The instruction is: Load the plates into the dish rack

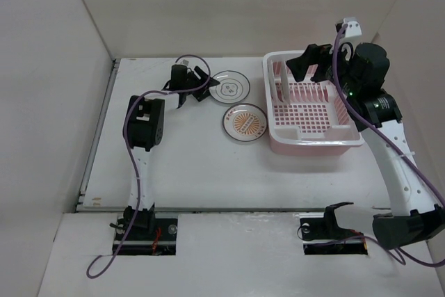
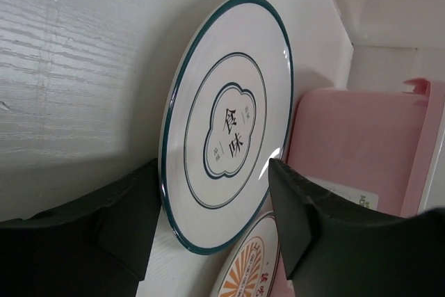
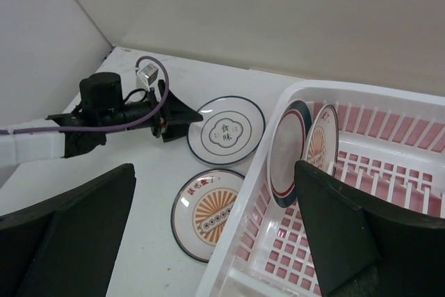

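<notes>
The teal-rimmed plate (image 1: 229,87) lies flat on the table, left of the pink dish rack (image 1: 316,140). My left gripper (image 1: 199,78) is open at its left edge; in the left wrist view the plate (image 2: 229,137) sits between the spread fingers (image 2: 313,227) of the gripper (image 2: 212,172). An orange sunburst plate (image 1: 245,122) lies flat beside the rack. My right gripper (image 1: 311,62) is open and empty above the rack's far left end. In the right wrist view (image 3: 214,172), two plates stand upright in the rack's slots: a white ringed one (image 3: 286,152) and an orange sunburst one (image 3: 321,138).
White walls enclose the table on the left, back and right. The rack (image 3: 243,241) stands close to the right wall. The left arm's purple cable (image 1: 139,95) loops above the table's left side.
</notes>
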`<state>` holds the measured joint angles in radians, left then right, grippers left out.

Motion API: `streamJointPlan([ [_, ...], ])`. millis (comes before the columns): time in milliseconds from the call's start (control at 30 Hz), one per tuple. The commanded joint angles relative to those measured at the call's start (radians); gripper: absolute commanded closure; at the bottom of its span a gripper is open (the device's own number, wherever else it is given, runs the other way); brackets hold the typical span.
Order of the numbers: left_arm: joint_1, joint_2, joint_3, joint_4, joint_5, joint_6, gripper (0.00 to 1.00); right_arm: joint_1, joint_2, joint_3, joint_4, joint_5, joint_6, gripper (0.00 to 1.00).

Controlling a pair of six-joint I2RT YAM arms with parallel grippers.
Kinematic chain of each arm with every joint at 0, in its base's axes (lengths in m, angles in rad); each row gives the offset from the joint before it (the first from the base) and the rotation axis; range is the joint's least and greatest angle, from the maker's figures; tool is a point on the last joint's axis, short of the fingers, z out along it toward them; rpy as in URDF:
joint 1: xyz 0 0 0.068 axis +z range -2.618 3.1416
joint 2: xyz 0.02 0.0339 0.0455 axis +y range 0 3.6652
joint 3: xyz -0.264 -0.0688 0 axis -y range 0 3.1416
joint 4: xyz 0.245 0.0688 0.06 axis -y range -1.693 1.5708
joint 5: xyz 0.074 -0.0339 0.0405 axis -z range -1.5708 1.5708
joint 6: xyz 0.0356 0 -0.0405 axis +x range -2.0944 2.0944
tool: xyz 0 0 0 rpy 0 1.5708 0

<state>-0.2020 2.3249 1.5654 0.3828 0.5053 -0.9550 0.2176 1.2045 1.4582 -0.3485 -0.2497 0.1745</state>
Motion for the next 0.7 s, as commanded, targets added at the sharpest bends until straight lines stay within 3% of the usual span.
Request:
streamJointPlan([
  [0,-0.005,0.037,0.008,-0.088,-0.05,0.004,0.42,0.009,0.003,0.047,0.014,-0.002,-0.012,0.0],
  [33,-0.005,0.037,0.018,-0.097,-0.05,0.004,0.42,0.019,0.012,0.047,0.014,-0.002,-0.012,0.0],
  [100,-0.005,0.047,0.018,-0.097,-0.059,0.004,0.51,0.019,0.012,0.057,0.014,-0.002,-0.012,0.0],
  [133,-0.005,0.047,0.018,-0.108,-0.059,-0.005,0.64,0.029,0.021,0.057,0.014,-0.002,-0.012,0.0],
  [167,-0.005,0.047,0.018,-0.108,-0.068,-0.005,0.64,0.029,0.021,0.066,0.014,-0.002,-0.012,0.0],
  [267,-0.005,0.047,0.018,-0.137,-0.085,-0.005,1.0,0.038,0.032,0.067,0.014,-0.011,-0.012,0.0],
  [467,-0.005,-0.018,0.013,-0.246,-0.174,0.05,1.0,0.113,0.133,0.065,-0.013,-0.031,-0.148,0.0],
  [667,0.055,-0.295,-0.175,-0.246,-0.249,0.061,1.0,0.351,0.294,0.114,-0.093,0.274,-0.329,0.0],
])
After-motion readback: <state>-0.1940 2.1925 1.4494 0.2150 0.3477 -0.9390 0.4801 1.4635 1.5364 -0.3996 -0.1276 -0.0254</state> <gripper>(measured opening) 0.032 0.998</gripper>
